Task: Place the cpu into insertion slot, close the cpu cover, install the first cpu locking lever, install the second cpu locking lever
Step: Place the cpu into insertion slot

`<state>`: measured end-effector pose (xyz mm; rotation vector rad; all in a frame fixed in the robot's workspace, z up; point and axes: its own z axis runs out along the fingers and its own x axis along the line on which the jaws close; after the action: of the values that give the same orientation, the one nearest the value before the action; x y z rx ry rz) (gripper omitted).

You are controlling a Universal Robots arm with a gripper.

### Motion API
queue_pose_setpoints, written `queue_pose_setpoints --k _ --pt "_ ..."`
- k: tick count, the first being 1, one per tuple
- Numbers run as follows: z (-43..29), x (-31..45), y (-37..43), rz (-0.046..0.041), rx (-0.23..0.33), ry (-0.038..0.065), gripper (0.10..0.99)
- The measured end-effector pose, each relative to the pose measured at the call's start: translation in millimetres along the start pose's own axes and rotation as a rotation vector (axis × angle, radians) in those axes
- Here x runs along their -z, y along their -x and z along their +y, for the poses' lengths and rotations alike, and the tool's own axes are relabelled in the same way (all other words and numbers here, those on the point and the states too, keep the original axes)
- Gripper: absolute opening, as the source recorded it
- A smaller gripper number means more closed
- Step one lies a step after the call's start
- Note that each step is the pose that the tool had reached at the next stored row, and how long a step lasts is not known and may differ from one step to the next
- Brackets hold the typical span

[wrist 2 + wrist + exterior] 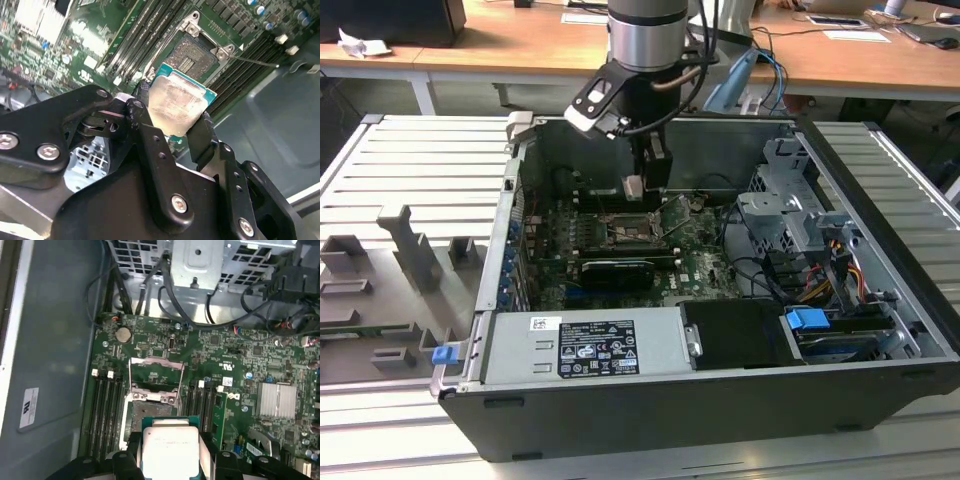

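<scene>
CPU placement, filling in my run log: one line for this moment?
gripper shut on cpu | insertion slot empty | cpu cover open

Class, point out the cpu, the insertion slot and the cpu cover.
cpu (167, 447): first wrist view, metal face.
insertion slot (192, 54): second wrist view, dark centre.
cpu cover (156, 361): first wrist view, frame's silver bar.

The exterior view stands well back from the open computer case (620, 420), raised, looking down at a slant over its near wall, with the arm (645, 40) dropping in from above. Both wrist views sit close behind the gripper (175, 114), facing down onto the motherboard (225, 355) from different sides. They share the cpu (170, 447) and the insertion slot (134, 421), which the exterior view shows small, mid-case.
</scene>
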<state>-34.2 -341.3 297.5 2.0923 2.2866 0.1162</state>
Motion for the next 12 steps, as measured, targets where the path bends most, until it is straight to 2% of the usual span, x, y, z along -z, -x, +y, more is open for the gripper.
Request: queue_pose_setpoints --k 3,12 --pt "-0.6 -7.1 0.0 -0.003 -0.038 0.0 0.541" --pt "-1.6 -22.6 -3.3 -0.003 -0.038 -0.001 0.541"
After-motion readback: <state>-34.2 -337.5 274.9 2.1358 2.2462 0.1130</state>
